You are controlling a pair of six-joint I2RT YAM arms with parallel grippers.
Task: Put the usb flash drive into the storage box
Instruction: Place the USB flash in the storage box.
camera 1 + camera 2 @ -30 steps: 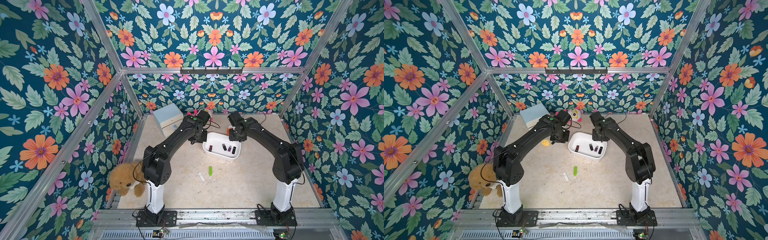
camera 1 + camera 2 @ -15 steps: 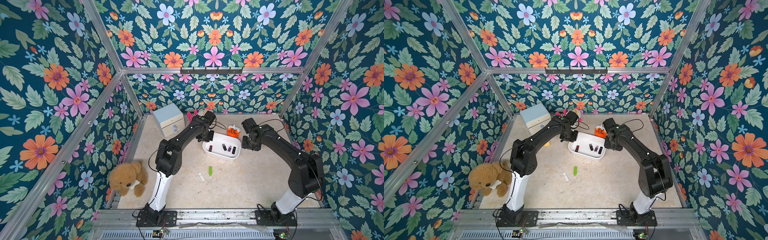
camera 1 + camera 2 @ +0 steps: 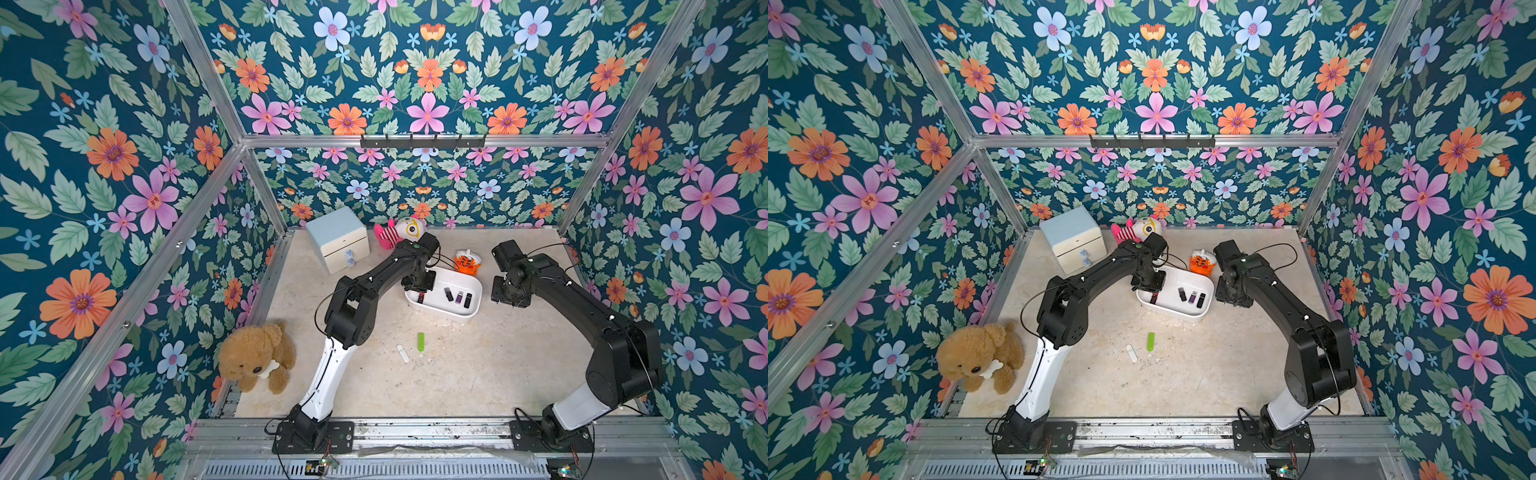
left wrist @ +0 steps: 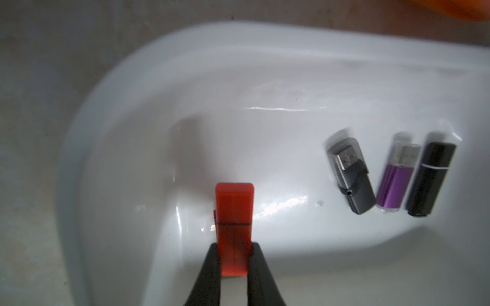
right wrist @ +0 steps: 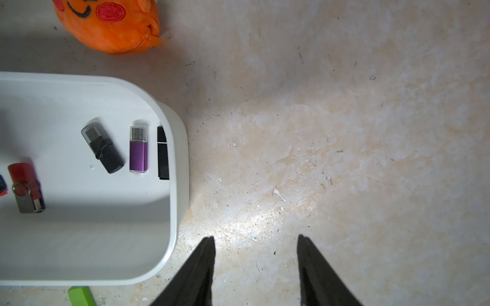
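Cut off at right wrist view edges: storage box (image 5: 178, 185), orange plush (image 5: 111, 23), green flash drive (image 5: 79, 296). Half hidden behind the box wall: black flash drive (image 5: 163, 159). Hidden between left gripper (image 4: 234, 247) fingers: lower end of red usb flash drive (image 4: 233, 204).

This is looking like a robotics lab test cell rather than a lived-in room. Bare aluminium frame bars (image 3: 151, 282) are holding printed floral wall panels (image 3: 428, 62) around a beige stone-look tabletop (image 3: 478, 374). A left arm (image 3: 328, 374) and a right arm (image 3: 582, 307), both black and white, are standing bolted to a metal rail (image 3: 432, 432) along the tabletop's near edge, with a small lit circuit board (image 3: 316, 468) sitting below it. Staged props are lying about. A brown teddy bear (image 3: 255, 361) is sitting at the near left corner. A two-drawer cabinet (image 3: 338, 239) and a striped plush toy (image 3: 399, 232) are sitting by the far edge. A white storage box (image 3: 449, 312) is sitting mid-table.
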